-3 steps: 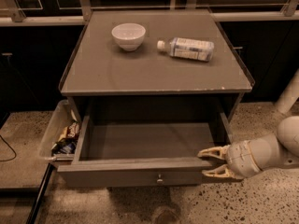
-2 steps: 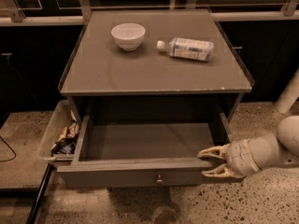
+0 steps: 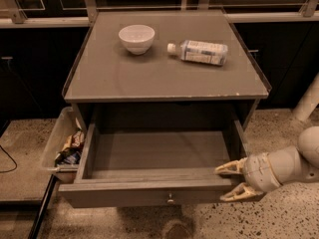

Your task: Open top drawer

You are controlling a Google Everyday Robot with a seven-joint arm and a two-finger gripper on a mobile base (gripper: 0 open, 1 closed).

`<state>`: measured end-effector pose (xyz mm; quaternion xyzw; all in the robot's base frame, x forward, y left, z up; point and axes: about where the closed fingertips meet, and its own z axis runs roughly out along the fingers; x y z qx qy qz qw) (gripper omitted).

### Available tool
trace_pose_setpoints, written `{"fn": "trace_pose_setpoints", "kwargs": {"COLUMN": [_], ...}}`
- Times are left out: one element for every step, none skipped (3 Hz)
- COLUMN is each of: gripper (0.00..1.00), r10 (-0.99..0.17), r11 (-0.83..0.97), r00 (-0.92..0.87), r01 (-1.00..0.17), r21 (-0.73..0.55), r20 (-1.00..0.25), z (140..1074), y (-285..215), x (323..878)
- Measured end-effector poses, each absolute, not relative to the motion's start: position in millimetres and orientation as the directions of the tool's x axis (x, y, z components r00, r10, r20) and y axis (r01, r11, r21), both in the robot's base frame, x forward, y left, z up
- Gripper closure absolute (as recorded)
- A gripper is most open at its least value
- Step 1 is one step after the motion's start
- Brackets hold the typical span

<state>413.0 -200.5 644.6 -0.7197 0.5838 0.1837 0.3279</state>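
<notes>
The top drawer [image 3: 159,156] of the grey cabinet stands pulled far out, its deep plain box empty. Its flat front [image 3: 124,197] faces me at the bottom, with a small round metal knob [image 3: 170,199] at centre. My gripper [image 3: 227,182] comes in from the right at the drawer's front right corner. Its two pale fingers [image 3: 228,169] are spread, one above the drawer's front edge and one below, beside the front panel. It holds nothing. The two lower drawers are hidden under the open one.
On the cabinet top [image 3: 164,73] stand a white bowl [image 3: 136,38] and a plastic bottle [image 3: 199,51] lying on its side. A clear bin [image 3: 62,143] with snack packets hangs at the cabinet's left. My arm [image 3: 294,163] fills the right. Speckled floor lies below.
</notes>
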Motion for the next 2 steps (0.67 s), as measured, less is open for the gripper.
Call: {"fn": "trace_pose_setpoints", "kwargs": {"gripper": [0.69, 0.70], "r10": [-0.703, -0.694], "r11": [-0.106, -0.100], "r00": [0.247, 0.237], "r01": [-0.964, -0.967], "r21": [-0.245, -0.235], "r20": [-0.667, -0.680], "z": [641.2, 639.1], "y": [-206.1, -208.6], "x": [395.4, 382.9]}}
